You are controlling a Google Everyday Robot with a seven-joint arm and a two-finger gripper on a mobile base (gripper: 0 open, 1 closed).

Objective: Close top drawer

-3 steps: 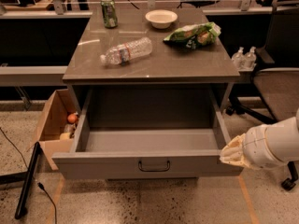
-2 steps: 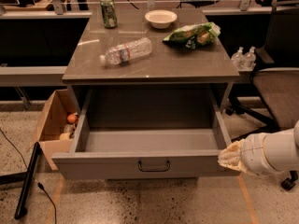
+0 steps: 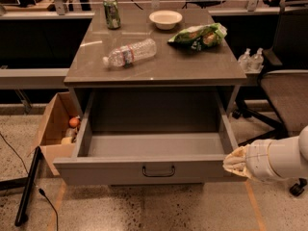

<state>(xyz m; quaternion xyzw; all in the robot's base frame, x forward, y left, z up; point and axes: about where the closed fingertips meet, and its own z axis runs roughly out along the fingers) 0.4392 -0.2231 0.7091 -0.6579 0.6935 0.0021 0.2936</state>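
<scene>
The top drawer [image 3: 115,171] is a wide grey drawer pulled far out of the grey cabinet, empty inside, with a dark loop handle [image 3: 158,171] at the centre of its front panel. My gripper [image 3: 233,163] comes in from the right on a white arm and sits at the right end of the drawer's front panel, level with its top edge. Its tip is wrapped in pale covering and touches or nearly touches the drawer's front right corner.
On the cabinet top [image 3: 159,66] lie a plastic water bottle [image 3: 129,53], a green can [image 3: 112,12], a white bowl [image 3: 165,19] and a green chip bag [image 3: 197,35]. A cardboard box [image 3: 54,129] stands at the left, an office chair [image 3: 284,81] at the right.
My gripper has shifted slightly down and left along the drawer's right front corner. The drawer stays pulled out about the same amount.
</scene>
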